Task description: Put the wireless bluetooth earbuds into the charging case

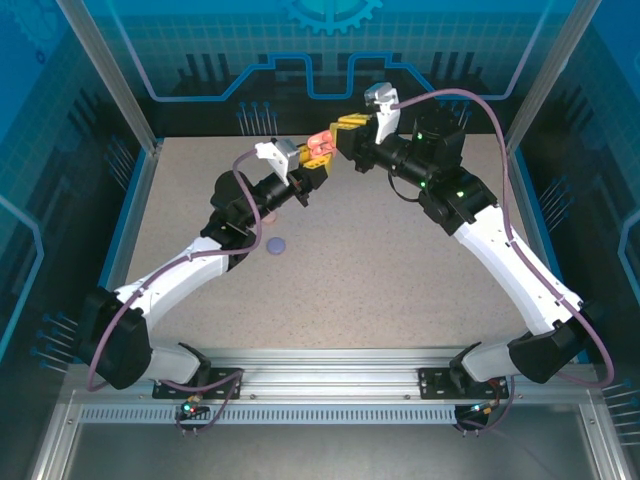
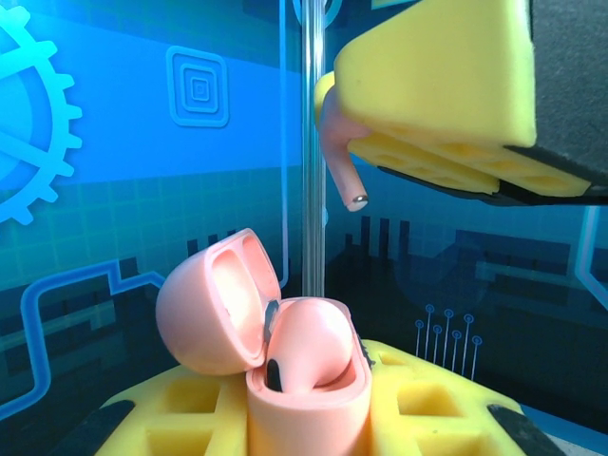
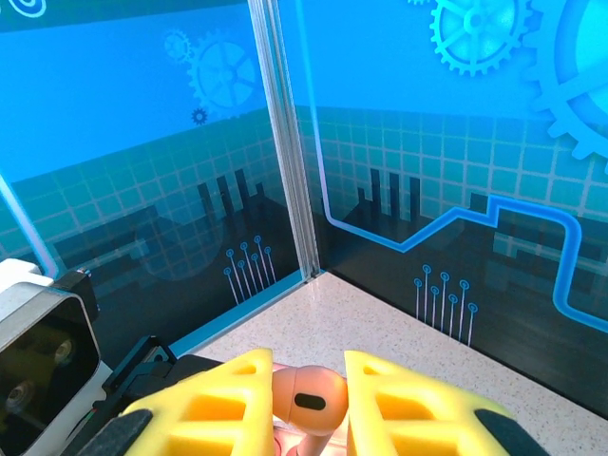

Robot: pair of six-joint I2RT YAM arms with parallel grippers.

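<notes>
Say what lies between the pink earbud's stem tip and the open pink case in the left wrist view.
Nothing: in the left wrist view the stretch from the earbud down to the case is bare air, with the enclosure post behind.

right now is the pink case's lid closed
No, the pink case in the left hand has its lid swung open, and the right hand holds a pale pink earbud above it.

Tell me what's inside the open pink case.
A rounded pale pink shape, likely a seated earbud, fills the case, beside a dark slot. Anything deeper is hidden by the case wall.
</notes>
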